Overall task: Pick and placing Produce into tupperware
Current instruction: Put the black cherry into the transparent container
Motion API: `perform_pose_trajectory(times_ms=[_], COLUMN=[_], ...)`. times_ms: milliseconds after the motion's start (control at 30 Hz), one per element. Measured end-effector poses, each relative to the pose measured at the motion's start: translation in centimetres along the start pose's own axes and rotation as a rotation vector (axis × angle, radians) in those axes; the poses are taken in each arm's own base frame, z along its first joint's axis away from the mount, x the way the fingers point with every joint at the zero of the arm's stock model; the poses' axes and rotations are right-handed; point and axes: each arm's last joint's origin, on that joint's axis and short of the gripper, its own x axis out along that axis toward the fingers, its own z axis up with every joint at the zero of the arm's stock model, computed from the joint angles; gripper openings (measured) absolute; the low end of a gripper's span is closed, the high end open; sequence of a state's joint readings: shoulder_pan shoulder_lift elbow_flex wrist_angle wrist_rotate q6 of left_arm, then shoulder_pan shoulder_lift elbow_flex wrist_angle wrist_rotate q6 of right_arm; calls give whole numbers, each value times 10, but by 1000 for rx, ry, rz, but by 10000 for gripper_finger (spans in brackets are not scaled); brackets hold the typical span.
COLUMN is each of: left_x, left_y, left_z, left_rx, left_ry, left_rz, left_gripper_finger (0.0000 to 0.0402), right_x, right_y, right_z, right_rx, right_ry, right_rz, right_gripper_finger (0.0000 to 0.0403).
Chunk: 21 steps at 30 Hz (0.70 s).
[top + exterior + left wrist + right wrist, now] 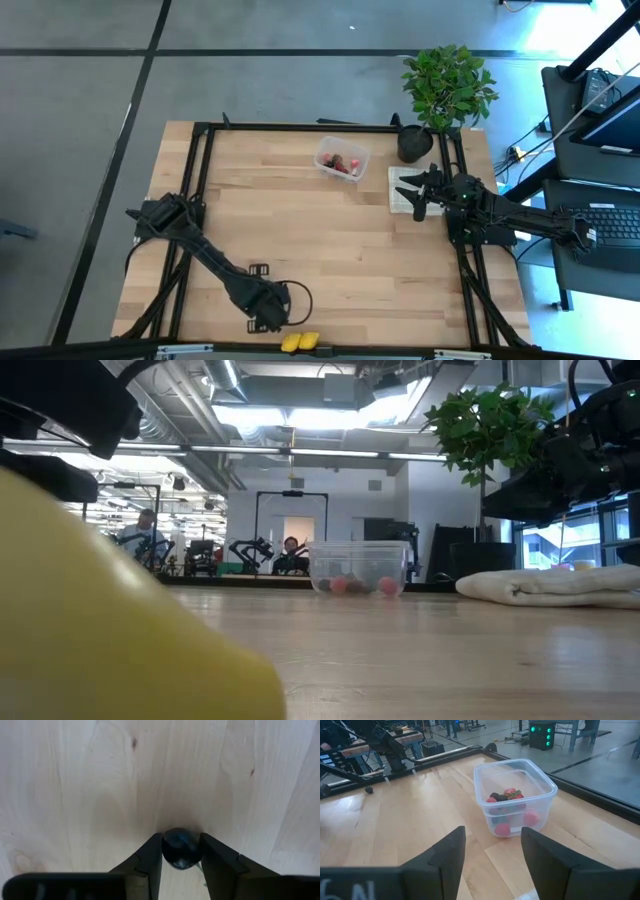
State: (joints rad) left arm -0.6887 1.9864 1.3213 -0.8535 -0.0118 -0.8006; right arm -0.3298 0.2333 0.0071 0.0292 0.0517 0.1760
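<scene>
Two claws, one at work.

Left claw: at the table's near edge, about 7 o'clock in the high view. Fingers pressed against either side of a dark round berry resting on bare wood; gripping it.

Right claw: at about 3 o'clock, over the cloth. Fingers apart, holding nothing, pointing toward the tub.

Tub: clear plastic, rounded corners, upright, lid off, at about 1 o'clock on the table, just beside the cloth. In the high view its long axis runs roughly 10 to 4 o'clock. Contents: several red berries and at least one dark piece; exact count cannot be told.

Two yellow pieces: side by side, touching, at the near edge just toward 5 o'clock from the left claw. Together they lie along the 9-to-3 line. One fills the low view's near corner as a yellow blur.

Table: pale wood planks, black frame rails along all four sides.

Plant: green leaves in a black pot, at the far corner, about 2 o'clock.

Room: grey floor with dark lines; desk with a keyboard beyond the 3 o'clock side. The low view shows ceiling lights, other rigs, and a person seated far off.
</scene>
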Motion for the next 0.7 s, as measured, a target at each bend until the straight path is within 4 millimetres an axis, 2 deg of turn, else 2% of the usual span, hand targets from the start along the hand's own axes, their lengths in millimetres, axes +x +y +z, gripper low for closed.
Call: perform_pose_trajectory(times_ms=[167,433,567,700], left_x=[-2,-17,-33,-56], left_y=[9,39,62,93], left_z=[5,20,29,40], left_rx=[24,99,132,122], left_ry=[18,33,12,-54], left_rz=[8,40,70,117], left_gripper_finger=[121,102,102,113], right_x=[0,0,0,0], right_y=[0,0,0,0], right_z=[0,0,0,0], right_rx=[0,0,-1,-18], right_ry=[0,0,0,-1], right_rz=[0,0,0,0], right_gripper_finger=[195,195,195,195])
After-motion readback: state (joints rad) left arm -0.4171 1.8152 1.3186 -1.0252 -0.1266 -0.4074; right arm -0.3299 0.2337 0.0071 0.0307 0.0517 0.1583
